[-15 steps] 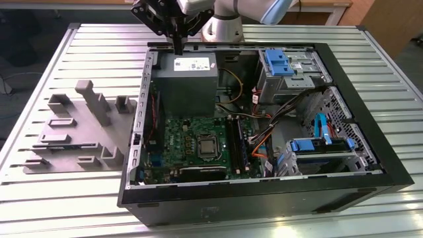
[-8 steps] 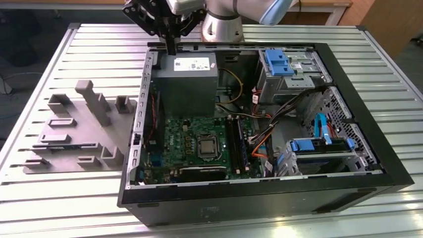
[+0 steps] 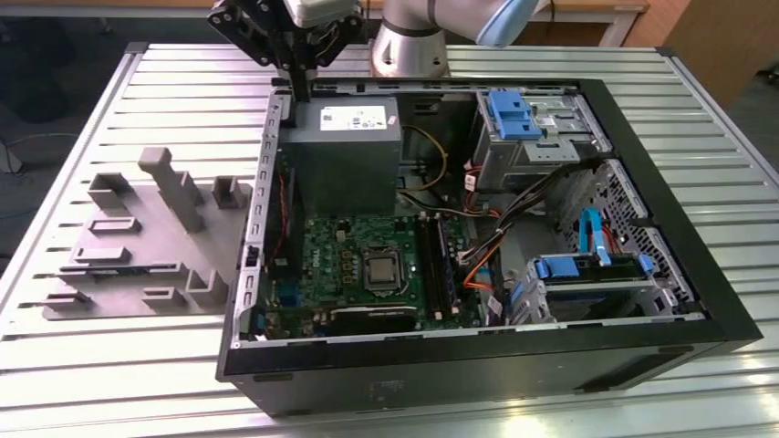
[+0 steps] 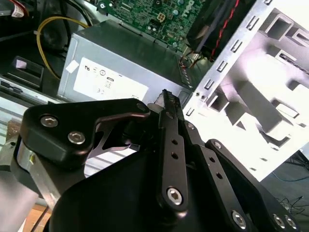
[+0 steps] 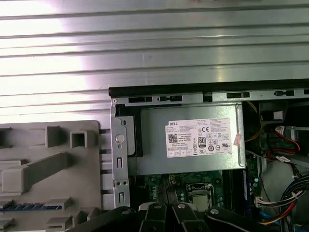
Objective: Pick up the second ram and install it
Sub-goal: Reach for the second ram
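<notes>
Standing on its long edge in a narrow slot of the grey tray [image 5: 87, 188], the second ram [image 5: 31, 207] shows in the first wrist view as a thin blue strip, with nothing touching it. In the exterior view the tray [image 3: 116, 290] sits on the slatted metal tabletop [image 3: 98, 383], just beside the open computer case [image 3: 487, 365], on the exterior view's left. The pincer [image 3: 298, 89] hangs above the case's far rim, next to the grey power supply [image 3: 345, 146] and well apart from the ram. Its fingers are pressed together with nothing between them, as the second wrist view also shows [image 4: 165, 99]. The green motherboard [image 3: 353, 246] lies exposed below the power supply.
</notes>
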Available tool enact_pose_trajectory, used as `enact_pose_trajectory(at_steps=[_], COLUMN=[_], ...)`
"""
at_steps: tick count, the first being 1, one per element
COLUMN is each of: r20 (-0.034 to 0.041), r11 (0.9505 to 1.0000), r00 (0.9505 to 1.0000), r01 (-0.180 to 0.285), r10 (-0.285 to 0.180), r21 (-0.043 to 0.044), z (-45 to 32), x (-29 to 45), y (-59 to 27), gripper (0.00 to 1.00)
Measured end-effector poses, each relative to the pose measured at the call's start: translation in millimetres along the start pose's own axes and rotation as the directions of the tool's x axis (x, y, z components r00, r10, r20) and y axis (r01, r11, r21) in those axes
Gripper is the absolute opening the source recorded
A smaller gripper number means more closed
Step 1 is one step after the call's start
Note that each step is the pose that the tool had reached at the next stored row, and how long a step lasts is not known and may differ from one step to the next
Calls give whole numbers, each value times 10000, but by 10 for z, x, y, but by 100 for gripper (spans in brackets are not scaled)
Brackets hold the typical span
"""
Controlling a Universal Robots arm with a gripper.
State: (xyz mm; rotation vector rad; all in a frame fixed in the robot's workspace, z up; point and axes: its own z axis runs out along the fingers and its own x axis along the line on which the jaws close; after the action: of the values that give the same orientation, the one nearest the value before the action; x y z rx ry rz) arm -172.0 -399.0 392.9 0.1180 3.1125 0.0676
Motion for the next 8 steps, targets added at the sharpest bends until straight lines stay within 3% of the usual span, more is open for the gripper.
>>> enact_pose_trajectory(at_steps=[8], r20=[0], r11=[10000], r00=[10000], r01=[0], r10=[0], r21=[0], z=[0], x=[139], y=[-11], gripper=[11])
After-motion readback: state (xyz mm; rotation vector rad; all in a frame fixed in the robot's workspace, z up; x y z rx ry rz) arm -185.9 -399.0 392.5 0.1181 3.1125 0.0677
